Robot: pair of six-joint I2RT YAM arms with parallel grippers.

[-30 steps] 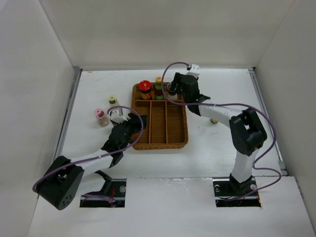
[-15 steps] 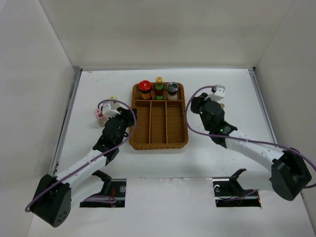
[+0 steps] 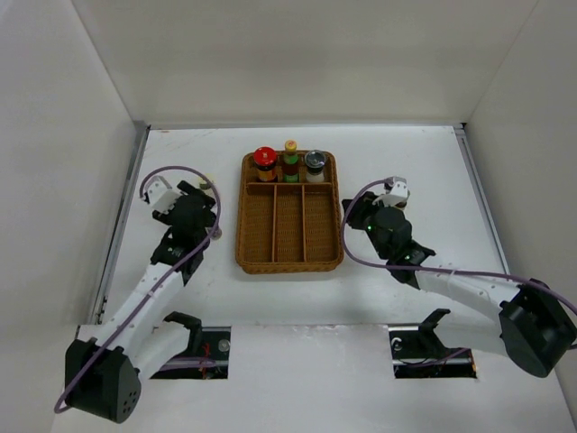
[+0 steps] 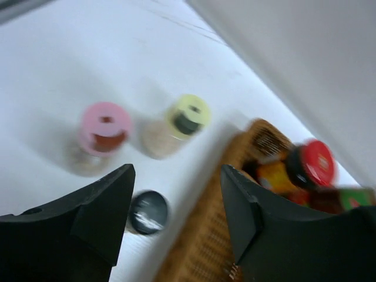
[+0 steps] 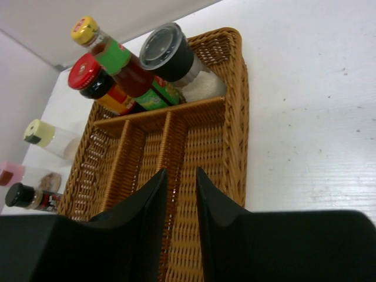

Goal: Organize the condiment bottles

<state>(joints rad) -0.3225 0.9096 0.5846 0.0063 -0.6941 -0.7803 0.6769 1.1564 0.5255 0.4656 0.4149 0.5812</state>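
Tray group: 3 bottles stand in 1 row in the far cross compartment of the brown wicker tray (image 3: 290,264).
Row, left: the red cap bottle (image 5: 83,71) has a wide red cap, a dark neck and an orange-yellow label.
Row, middle: the orange-yellow cap bottle (image 5: 85,29) is slim, with dark red sauce and a green label.
Row, right: the silver-grey lid jar (image 5: 167,50) has a clear body with white grains inside.
Table group: 3 more bottles stand on the table left of the tray, apart from its wall.
Far one: the pale green cap bottle (image 4: 189,114) has a clear body with pale powder.
Next to it: the pink cap bottle (image 4: 106,120) has a clear body and brownish content.
Nearest one: the dark cap bottle (image 4: 148,211) is small and is closer to the tray's left wall.
Left hand: the left gripper (image 4: 176,176) hangs over the table group, released, fingers wide apart, grasping nothing.
Right hand: the right gripper (image 5: 180,173) is at the right side of the tray, with only a narrow gap between its fingers, grasping nothing.
Surface: a white table (image 3: 406,162) with a few small dark specks.
Room: plain white walls (image 3: 297,63) at the left, far and right sides.
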